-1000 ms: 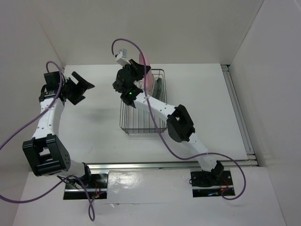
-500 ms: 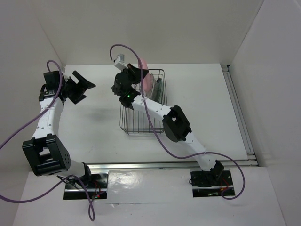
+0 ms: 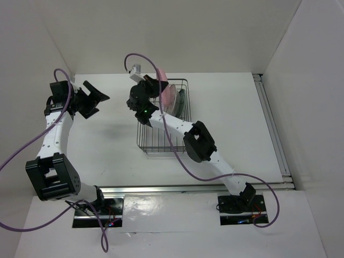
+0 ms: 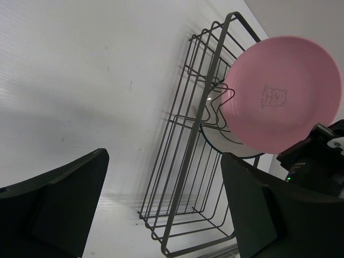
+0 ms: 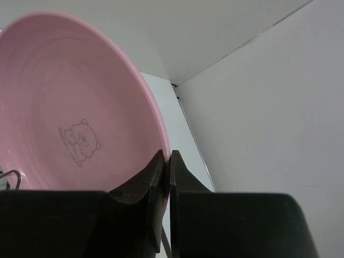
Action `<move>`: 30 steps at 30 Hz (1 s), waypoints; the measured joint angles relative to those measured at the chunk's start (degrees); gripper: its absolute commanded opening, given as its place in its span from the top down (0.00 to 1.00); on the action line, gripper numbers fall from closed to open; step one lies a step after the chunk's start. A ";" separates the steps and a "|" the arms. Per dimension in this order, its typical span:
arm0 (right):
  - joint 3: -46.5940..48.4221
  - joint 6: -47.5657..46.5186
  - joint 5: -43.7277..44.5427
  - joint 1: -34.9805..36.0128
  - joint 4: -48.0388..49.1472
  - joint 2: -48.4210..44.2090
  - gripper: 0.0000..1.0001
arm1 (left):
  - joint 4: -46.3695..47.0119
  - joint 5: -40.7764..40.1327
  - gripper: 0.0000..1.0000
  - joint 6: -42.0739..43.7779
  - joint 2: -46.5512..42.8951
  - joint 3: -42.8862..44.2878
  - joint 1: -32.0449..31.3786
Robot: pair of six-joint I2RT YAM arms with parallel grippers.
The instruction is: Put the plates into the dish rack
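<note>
Holding the left end effector wide open, empty, at far left; pinching the rigid, slick, likely light but chippable pink plate by its rim in the right end effector above the far end of the dish rack.

Robot lab cell, white walls

Ahead of the left claw, whose jaws are spread wide, we find bare table up to the dish rack. The rack's wire side wall bars a low approach. The right claw pinches the rim of the pink plate, which stands on edge over the rack's far end. Just below it, a dark-rimmed plate leans in the rack. Behind the right claw, its arm crosses above the rack's near part.
</note>
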 measured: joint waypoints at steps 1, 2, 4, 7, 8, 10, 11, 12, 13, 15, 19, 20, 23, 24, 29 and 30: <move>0.09 0.00 -0.02 0.00 0.15 0.26 0.93 | 0.00 0.02 0.00 0.00 0.00 0.00 0.00; 0.09 0.02 -0.02 0.00 0.15 0.44 0.93 | 0.00 0.02 0.00 0.00 0.00 0.00 0.00; 0.22 0.04 -0.24 0.00 0.26 1.03 0.93 | 0.00 0.04 0.00 0.00 0.00 0.00 0.00; 0.39 0.07 -0.42 0.15 0.31 1.42 0.93 | 0.00 0.07 0.00 0.00 0.00 0.00 0.00; 0.39 0.07 -0.44 0.15 0.31 1.44 0.93 | 0.00 0.09 0.00 0.00 0.00 0.00 0.00; 0.42 0.02 -0.42 0.22 0.42 1.44 0.93 | 0.00 0.11 0.00 0.00 0.00 0.00 0.00; 0.44 0.00 -0.42 0.26 0.42 1.46 0.93 | 0.00 0.13 0.00 0.00 0.00 0.00 0.00; 0.46 0.00 -0.42 0.26 0.44 1.46 0.93 | 0.00 0.13 0.00 0.00 0.00 0.00 0.00; 0.46 -0.04 -0.42 0.26 0.55 1.49 0.93 | 0.00 0.15 0.00 0.00 0.00 0.00 0.00; 0.66 -0.28 -0.37 0.26 1.01 1.68 0.92 | 0.00 0.15 0.00 0.00 0.00 0.00 0.00; 1.01 -0.90 -0.37 0.26 1.97 2.21 0.87 | 0.00 0.59 0.00 0.00 0.31 0.00 0.00; 1.01 -0.96 -0.37 0.26 2.03 2.25 0.86 | 0.00 0.70 0.00 0.00 0.44 0.00 0.00; 1.03 -1.38 -0.35 0.26 2.29 2.25 0.83 | 0.00 0.98 0.00 0.00 0.81 0.00 0.00; 1.03 -1.55 -0.33 0.26 2.34 2.25 0.81 | -0.02 1.03 0.00 0.02 0.87 0.00 0.00; 1.03 -2.21 -0.15 0.26 2.58 2.27 0.73 | -0.02 1.05 0.00 0.00 0.90 0.00 0.00; 1.03 -2.34 -0.13 0.26 2.62 2.27 0.73 | -0.02 1.05 0.00 0.00 0.90 0.00 0.00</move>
